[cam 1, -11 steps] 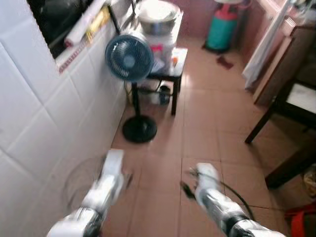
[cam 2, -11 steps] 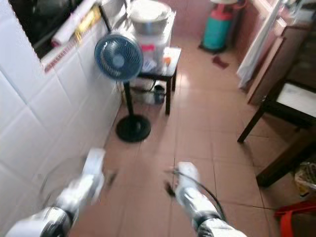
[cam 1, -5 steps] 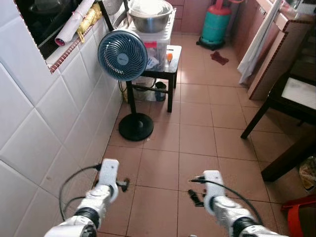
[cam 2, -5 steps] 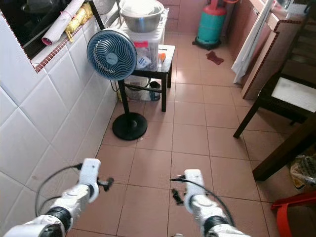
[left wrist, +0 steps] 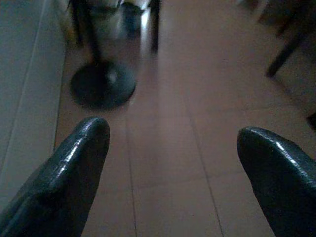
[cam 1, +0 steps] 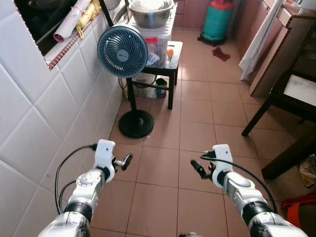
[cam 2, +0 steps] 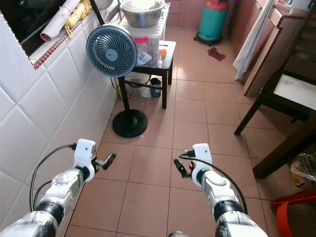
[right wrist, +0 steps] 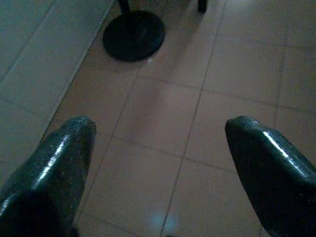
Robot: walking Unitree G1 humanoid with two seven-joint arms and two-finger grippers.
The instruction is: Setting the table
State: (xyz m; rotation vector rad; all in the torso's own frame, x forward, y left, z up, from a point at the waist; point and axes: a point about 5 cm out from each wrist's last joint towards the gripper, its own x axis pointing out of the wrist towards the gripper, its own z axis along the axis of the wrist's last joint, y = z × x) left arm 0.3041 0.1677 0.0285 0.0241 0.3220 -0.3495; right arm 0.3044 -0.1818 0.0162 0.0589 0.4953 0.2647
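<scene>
Terracotta floor view now sharp after walking blur, left hand and right hand both released, empty; table not reached.

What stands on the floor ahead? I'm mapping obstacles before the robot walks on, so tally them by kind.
Pedestal fan: 1
Dark chair: 2
Gas cylinder: 1
Dark wooden table: 1
Red stool: 1
Total: 6
</scene>
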